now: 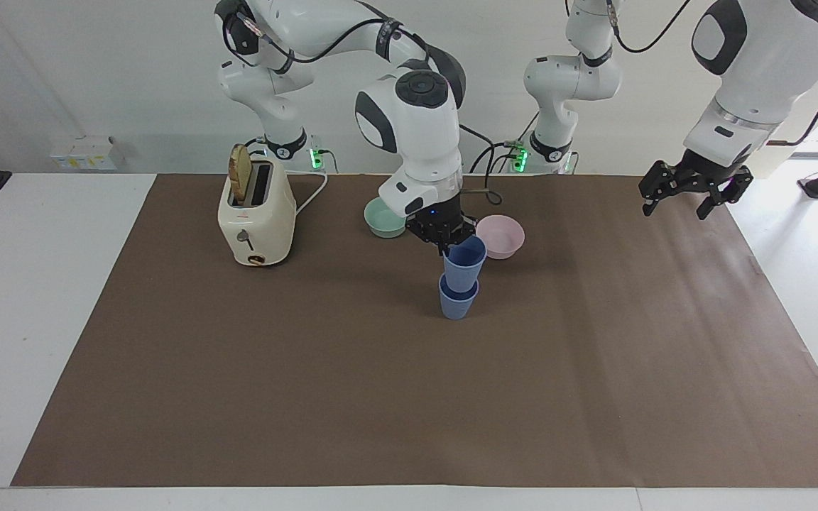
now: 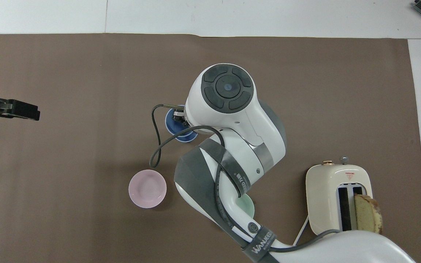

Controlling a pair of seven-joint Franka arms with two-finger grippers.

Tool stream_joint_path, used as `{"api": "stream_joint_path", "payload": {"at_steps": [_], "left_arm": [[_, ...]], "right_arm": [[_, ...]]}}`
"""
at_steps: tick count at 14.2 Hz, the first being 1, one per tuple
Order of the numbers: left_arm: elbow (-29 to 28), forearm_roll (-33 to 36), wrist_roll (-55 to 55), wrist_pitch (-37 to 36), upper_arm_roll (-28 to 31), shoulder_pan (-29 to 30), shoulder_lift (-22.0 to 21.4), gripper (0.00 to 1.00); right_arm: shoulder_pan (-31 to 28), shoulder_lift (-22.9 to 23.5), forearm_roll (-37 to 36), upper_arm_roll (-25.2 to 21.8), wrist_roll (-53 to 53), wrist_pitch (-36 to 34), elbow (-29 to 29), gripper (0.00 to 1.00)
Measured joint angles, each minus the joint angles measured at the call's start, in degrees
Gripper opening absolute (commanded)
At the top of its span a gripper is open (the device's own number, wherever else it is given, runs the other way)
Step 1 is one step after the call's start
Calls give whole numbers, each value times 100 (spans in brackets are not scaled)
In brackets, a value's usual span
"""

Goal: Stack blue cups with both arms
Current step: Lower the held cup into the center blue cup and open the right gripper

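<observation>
My right tool [image 1: 444, 245] is clenched on the rim of the upper blue cup [image 1: 465, 260], holding it upright with its base entering the lower blue cup [image 1: 458, 299], which stands mid-counter near the pink bowl [image 1: 500, 236]. Gripping at the rim leaves the tapered body free to nest. My left tool [image 1: 693, 190] waits released over the counter's edge.

right arm's wrist housing [image 2: 228, 91] hides most of both blue cups [image 2: 175, 126] overhead, also part of mint-green bowl [image 2: 249, 208]; right gripper [image 1: 443, 245] fingertips hidden by upper cup rim; left gripper [image 2: 16, 109] cut by overhead frame edge; toaster [image 2: 338, 199] base covered by arm link
</observation>
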Motion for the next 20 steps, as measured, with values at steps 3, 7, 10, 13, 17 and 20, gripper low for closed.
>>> {"api": "stream_joint_path", "payload": {"at_steps": [3, 7, 10, 13, 17, 20], "left_arm": [[0, 0, 0, 0, 0, 0, 0, 100], [0, 0, 0, 0, 0, 0, 0, 100], [0, 0, 0, 0, 0, 0, 0, 100], [0, 0, 0, 0, 0, 0, 0, 100], [0, 0, 0, 0, 0, 0, 0, 100], [0, 0, 0, 0, 0, 0, 0, 100]], "right_arm": [[1, 71, -9, 0, 0, 50, -20, 0], [2, 154, -82, -1, 0, 61, -89, 0], [-1, 184, -107, -2, 0, 254, -209, 0], [-3, 240, -113, -6, 0, 592, -447, 0], [-5, 303, -116, -11, 0, 670, -507, 82], [-3, 302, -149, -11, 0, 671, -506, 100]]}}
